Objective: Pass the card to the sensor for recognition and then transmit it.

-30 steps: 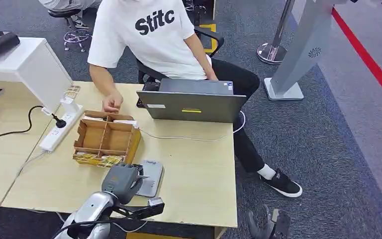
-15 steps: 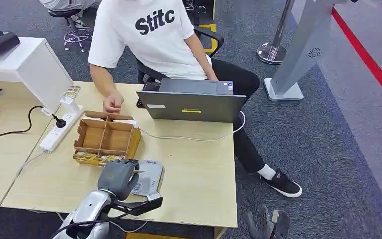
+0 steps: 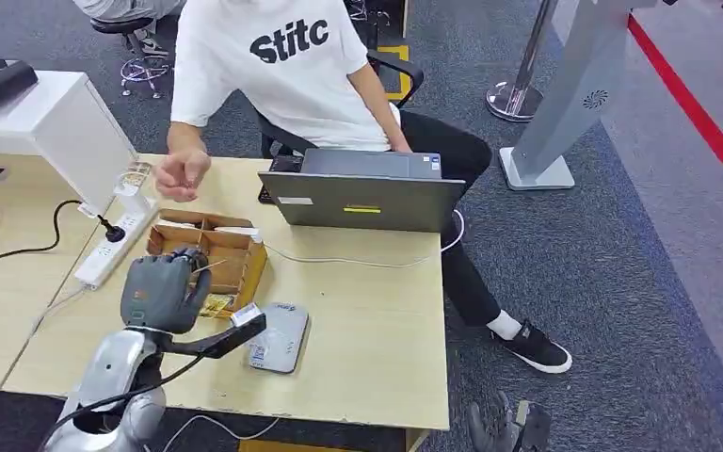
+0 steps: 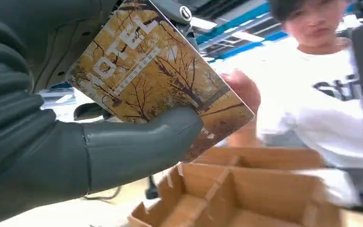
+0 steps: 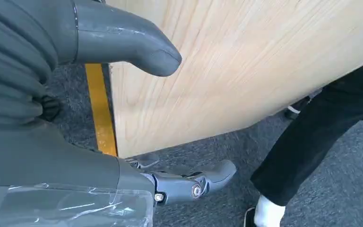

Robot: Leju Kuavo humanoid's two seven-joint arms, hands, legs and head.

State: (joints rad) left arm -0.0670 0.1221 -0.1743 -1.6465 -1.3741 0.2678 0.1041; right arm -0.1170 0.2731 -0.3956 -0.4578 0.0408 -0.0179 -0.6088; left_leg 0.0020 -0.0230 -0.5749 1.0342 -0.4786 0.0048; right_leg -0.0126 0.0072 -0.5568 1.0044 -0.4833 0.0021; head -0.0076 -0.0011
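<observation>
My left hand (image 3: 158, 292) hovers over the near edge of the cardboard box (image 3: 231, 247), left of the grey card sensor (image 3: 280, 337) lying flat on the table. In the left wrist view the thumb (image 4: 137, 142) and fingers pinch a yellow hotel card (image 4: 160, 80) printed with trees, held up above the box (image 4: 246, 189). A person's hand (image 3: 179, 174) is raised over the table's far side, beyond the box. My right hand (image 5: 52, 142) hangs beside the table's edge (image 5: 246, 71), thumb and fingers apart, holding nothing.
A grey laptop (image 3: 367, 196) stands at the table's far side before the seated person (image 3: 287, 66). A white power strip (image 3: 113, 247) with a black cable lies left of the box. More yellow cards (image 3: 213, 304) sit in the box's near row. A white cabinet (image 3: 56, 122) stands far left.
My left hand has risen off the sensor and swung left and away, over the box, with the card. The person's hand has lifted from the box and moved left.
</observation>
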